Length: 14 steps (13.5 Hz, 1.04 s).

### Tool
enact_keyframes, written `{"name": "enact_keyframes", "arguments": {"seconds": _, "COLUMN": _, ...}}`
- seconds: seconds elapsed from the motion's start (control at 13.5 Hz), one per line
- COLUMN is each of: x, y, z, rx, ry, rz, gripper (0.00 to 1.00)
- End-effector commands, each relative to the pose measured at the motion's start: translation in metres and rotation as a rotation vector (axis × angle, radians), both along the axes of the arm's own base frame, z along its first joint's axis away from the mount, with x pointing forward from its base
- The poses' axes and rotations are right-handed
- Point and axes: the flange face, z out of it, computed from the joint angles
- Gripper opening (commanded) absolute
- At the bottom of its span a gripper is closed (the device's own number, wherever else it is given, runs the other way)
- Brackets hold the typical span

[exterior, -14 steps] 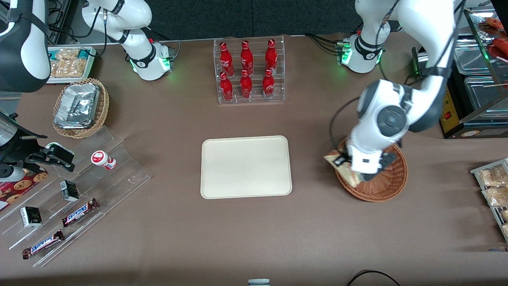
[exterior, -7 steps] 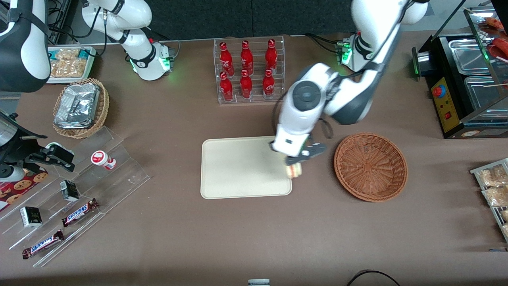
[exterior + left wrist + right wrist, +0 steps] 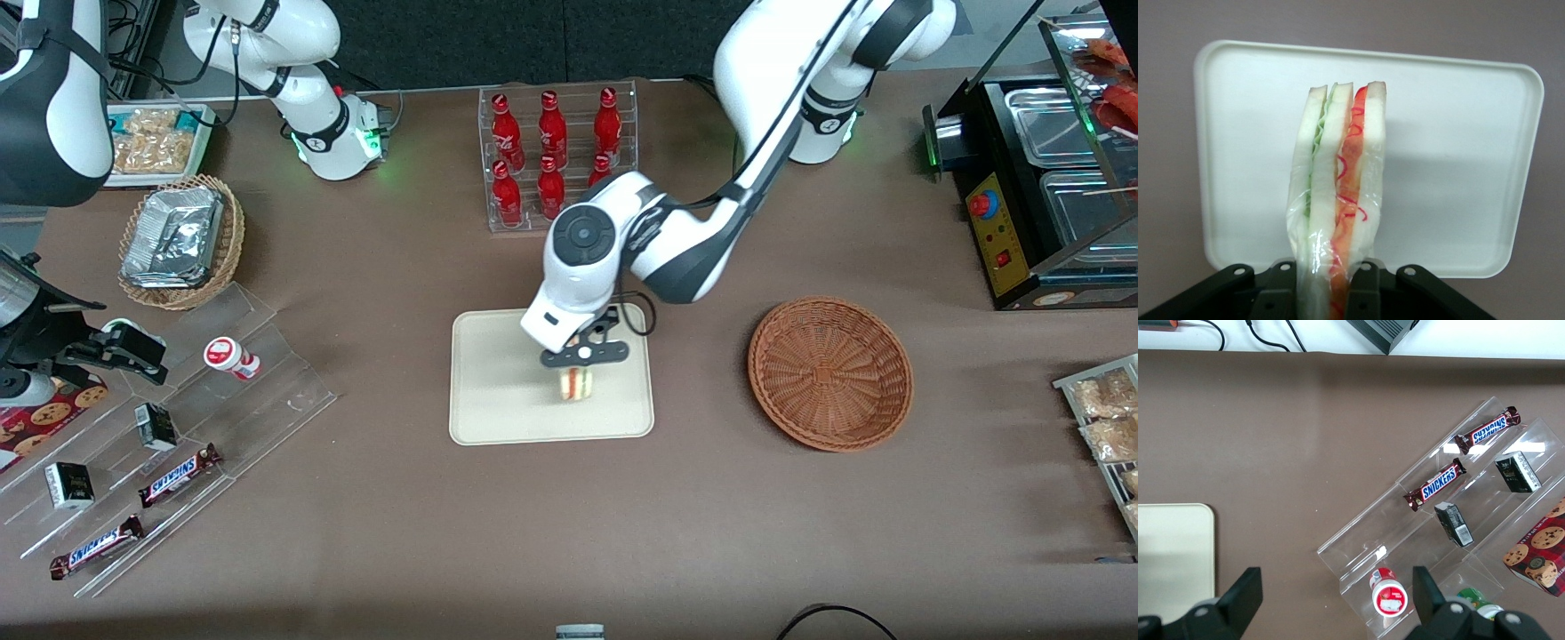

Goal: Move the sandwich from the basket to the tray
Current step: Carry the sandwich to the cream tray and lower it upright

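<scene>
The gripper [image 3: 582, 357] hangs over the tray [image 3: 498, 391], toward the edge of the tray nearer the basket [image 3: 831, 373]. Its jaws are closed on the sandwich [image 3: 575, 383], which hangs below them in the air above the tray surface. The wrist view shows the wedge [image 3: 1338, 200] wrapped in clear film and clamped by its wide end, with the cut edge and its red and green filling turned toward the camera. The bread layers stand parallel to the jaw faces, so the grip presses the slices together and does not shear them apart. The tray [image 3: 1458, 167] fills the view under the sandwich, which puts the load inside the rim.

The basket sits on the worktop [image 3: 800, 533] beside the tray and holds nothing. The transfer appears nearly complete; the remaining step is judged to be lowering and release. A narrow wedge released on its tip is likely to tip over, so a low release height would suit it. The film may cling to the jaw faces on opening.
</scene>
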Motion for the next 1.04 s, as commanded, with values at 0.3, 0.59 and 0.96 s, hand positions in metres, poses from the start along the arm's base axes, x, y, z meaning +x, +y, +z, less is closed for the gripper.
{"name": "enact_keyframes", "arguments": {"seconds": 0.3, "x": -0.015, "y": -0.040, "z": -0.075, "rx": 0.047, "ry": -0.068, "rz": -0.096, "gripper": 0.14}}
{"name": "enact_keyframes", "arguments": {"seconds": 0.59, "x": -0.018, "y": -0.045, "z": -0.096, "rx": 0.066, "ry": -0.077, "rz": -0.060, "gripper": 0.31}}
{"name": "enact_keyframes", "arguments": {"seconds": 0.96, "x": -0.023, "y": -0.052, "z": -0.092, "rx": 0.063, "ry": -0.099, "rz": -0.038, "gripper": 0.99}}
